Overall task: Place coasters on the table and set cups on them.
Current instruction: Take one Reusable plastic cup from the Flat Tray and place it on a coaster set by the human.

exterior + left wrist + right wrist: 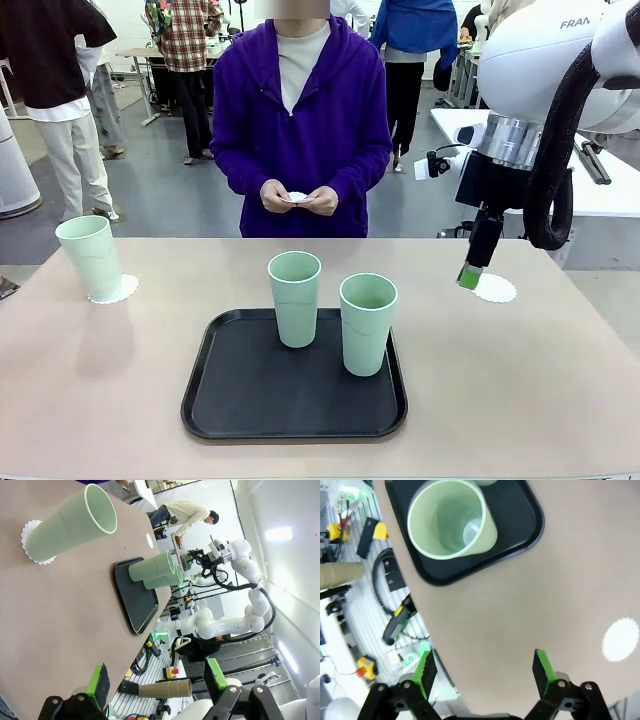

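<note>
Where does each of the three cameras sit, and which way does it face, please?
Front view: fixed on the robot's side, facing across the table at the person; the right hand hangs beside a bare coaster.
Left wrist view: rolled sideways, looking past the left hand along the table at a cup on its coaster.
Right wrist view: looking down past the right hand at the table.
Shared: all three show the black tray with cups.
</note>
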`<state>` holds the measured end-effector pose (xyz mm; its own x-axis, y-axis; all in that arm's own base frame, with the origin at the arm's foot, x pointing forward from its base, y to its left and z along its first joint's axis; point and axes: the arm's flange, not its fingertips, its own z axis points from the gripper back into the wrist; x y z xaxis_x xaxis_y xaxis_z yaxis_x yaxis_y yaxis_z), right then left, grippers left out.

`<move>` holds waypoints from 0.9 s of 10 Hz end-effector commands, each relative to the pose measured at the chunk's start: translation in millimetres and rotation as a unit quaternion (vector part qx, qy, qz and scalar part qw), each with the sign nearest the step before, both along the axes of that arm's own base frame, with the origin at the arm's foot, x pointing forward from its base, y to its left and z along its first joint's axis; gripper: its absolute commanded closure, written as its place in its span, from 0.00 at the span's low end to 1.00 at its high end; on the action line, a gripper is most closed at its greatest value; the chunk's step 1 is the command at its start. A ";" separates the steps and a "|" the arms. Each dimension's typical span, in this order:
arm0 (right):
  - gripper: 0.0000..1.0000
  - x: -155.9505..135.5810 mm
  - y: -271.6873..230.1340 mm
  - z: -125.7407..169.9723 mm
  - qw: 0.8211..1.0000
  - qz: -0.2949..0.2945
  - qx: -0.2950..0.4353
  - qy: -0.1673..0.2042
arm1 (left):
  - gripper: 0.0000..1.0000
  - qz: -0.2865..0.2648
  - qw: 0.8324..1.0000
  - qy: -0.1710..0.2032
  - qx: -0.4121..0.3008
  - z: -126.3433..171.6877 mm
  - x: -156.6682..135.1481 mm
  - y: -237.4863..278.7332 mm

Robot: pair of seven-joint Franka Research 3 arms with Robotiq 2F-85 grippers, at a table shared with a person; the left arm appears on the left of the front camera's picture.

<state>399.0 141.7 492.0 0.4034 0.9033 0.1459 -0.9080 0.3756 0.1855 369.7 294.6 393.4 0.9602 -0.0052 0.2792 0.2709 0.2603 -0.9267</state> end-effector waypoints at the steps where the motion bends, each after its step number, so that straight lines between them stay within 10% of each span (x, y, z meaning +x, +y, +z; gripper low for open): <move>1: 0.00 -2.1 -32.1 -33.6 0.984 0.061 0.155 -0.068 | 0.00 0.002 1.000 0.002 0.004 1.8 -0.9 0.9; 9: 0.00 23.9 -76.1 -113.0 0.893 0.129 0.416 -0.115 | 0.00 0.002 1.000 0.002 0.004 1.8 -0.9 0.9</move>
